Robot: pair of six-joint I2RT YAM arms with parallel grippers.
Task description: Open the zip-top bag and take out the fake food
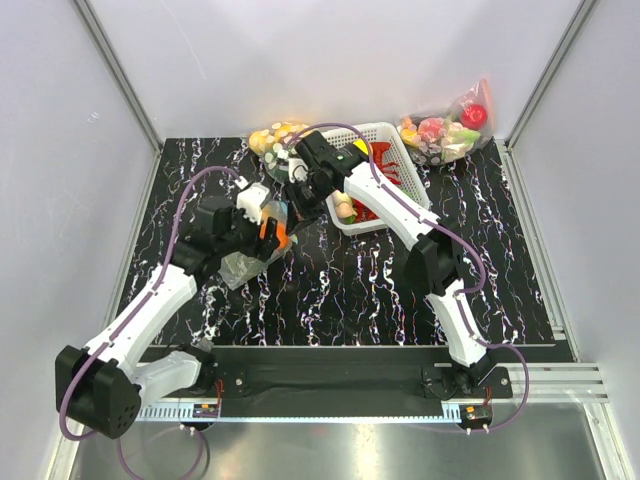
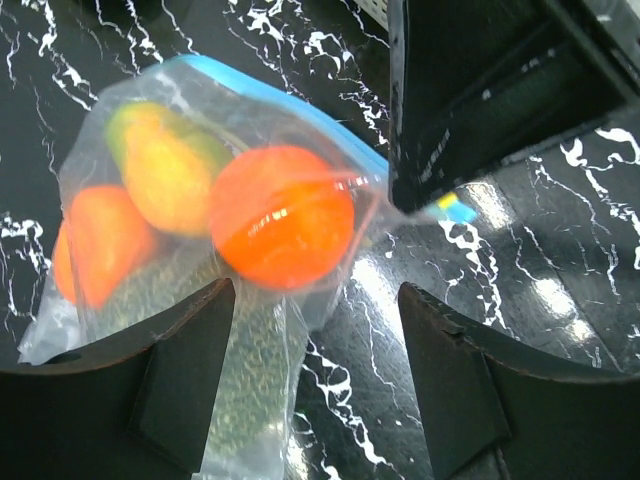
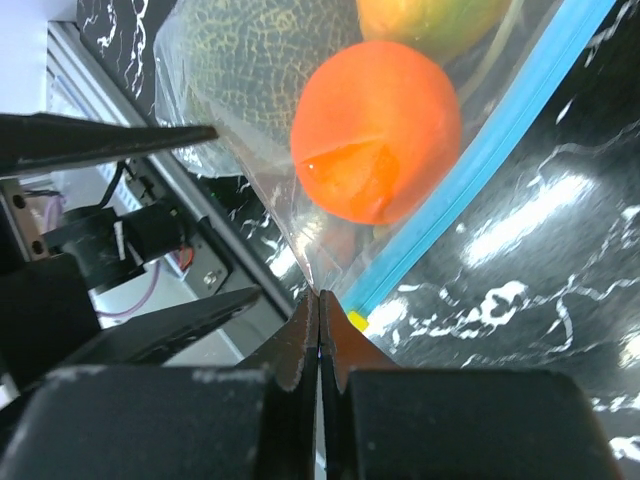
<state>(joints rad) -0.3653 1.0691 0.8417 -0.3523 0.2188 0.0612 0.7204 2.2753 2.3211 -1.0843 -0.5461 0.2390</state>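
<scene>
The zip-top bag (image 2: 200, 250) is clear with a teal-blue zip strip (image 3: 500, 130) and lies partly lifted over the black marbled table. Inside I see the fake food: a round orange fruit (image 2: 282, 215), a second orange one (image 2: 100, 245), a yellow-green piece (image 2: 165, 165) and a dark green bumpy ball (image 3: 265, 50). My right gripper (image 3: 320, 295) is shut on the bag's corner beside the zip strip's end, and it also shows in the left wrist view (image 2: 480, 100). My left gripper (image 2: 315, 300) is open, with the bag's lower edge lying between its fingers (image 2: 190, 370). In the top view the bag (image 1: 243, 265) sits between both grippers.
A white basket (image 1: 405, 150) holding red chillies stands at the back, behind the right arm. A bag of yellow-and-white items (image 1: 272, 135) lies at the back centre. A bag with a red apple (image 1: 452, 130) lies at the back right. Grey walls enclose the table.
</scene>
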